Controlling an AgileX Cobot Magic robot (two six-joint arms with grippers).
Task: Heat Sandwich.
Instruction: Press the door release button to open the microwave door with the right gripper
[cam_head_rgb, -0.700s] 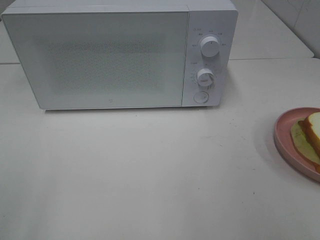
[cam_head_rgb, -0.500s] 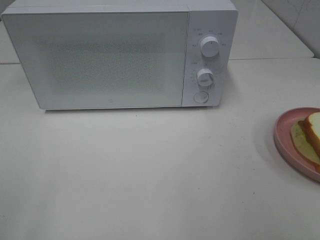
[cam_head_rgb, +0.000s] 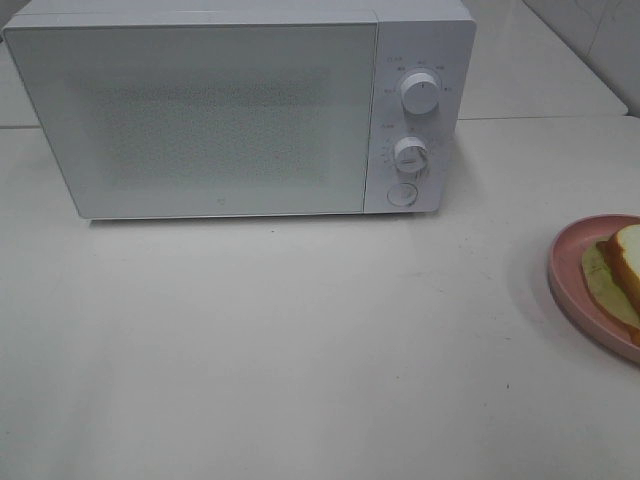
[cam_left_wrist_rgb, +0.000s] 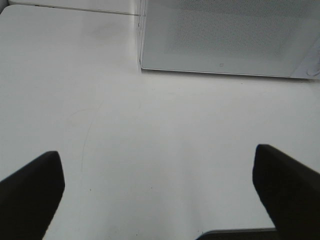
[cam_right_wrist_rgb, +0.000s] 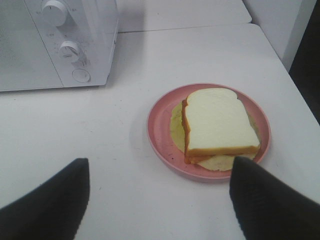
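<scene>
resting on the round pink plate (cam_right_wrist_rgb: 159, 142), the sandwich (cam_right_wrist_rgb: 217, 122) sits off to the dial side of the microwave (cam_head_rgb: 200, 120) and nearer the robot than its front, well apart from the cabinet, with bare table (cam_head_rgb: 300, 340) between them. the microwave door looks closed, so the heating has not begun. the sandwich is two thick square slices of white bread with a tan crust; a pale yellow-green layer pokes out past the lower edge and a thin reddish line shows along one side. it will likely be light and soft, easy to crush, and the loose layers may slide apart if it is tipped or pinched at one corner. the surest hold is probably across two opposite crust sides, low enough to catch both slices at once, with a gentle squeeze; taking the plate by its raised rim and carrying both would spare the bread, though the smooth rim may be slippery. the right gripper (cam_right_wrist_rgb: 160, 170) hangs on the near side of the plate from the microwave, its fingers spread wide and holding nothing. the left gripper (cam_left_wrist_rgb: 157, 165) is in front of the microwave door, over bare table, also spread wide and empty.
</scene>
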